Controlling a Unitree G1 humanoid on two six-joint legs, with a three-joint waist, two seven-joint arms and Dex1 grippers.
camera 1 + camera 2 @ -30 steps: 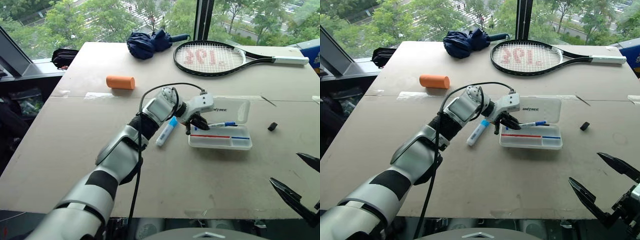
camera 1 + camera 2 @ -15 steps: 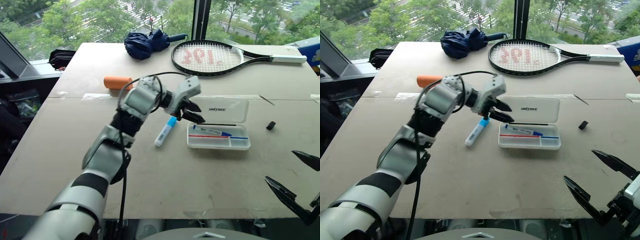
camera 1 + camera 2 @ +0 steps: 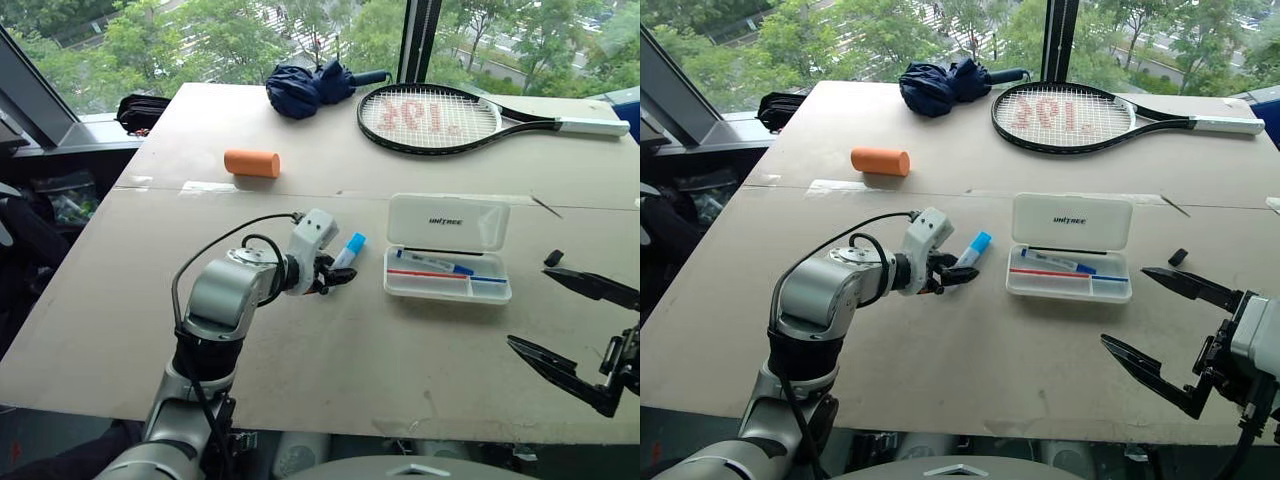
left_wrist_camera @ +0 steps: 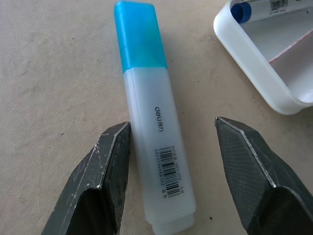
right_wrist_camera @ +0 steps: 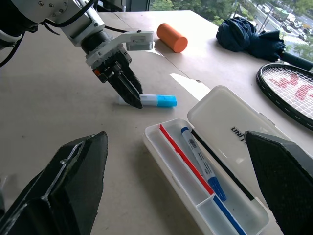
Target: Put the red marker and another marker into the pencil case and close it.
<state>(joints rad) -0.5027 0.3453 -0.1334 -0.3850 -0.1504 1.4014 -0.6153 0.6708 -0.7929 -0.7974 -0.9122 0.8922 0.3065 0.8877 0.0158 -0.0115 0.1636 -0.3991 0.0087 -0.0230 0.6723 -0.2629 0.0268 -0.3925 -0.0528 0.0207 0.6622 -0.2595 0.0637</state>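
So far the open pencil case (image 3: 448, 262) on the worktop (image 3: 400, 350) holds a marker (image 5: 178, 152); my left hand (image 4: 171, 161), fingers spread, straddles the blue-capped marker (image 4: 151, 122). My right hand (image 3: 1160, 330) hangs open. Closing remains.

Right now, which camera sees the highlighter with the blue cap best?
The left wrist view: the highlighter lies large between the left end effector's open fingers. The eye views and right wrist view show it small beside the pencil case.
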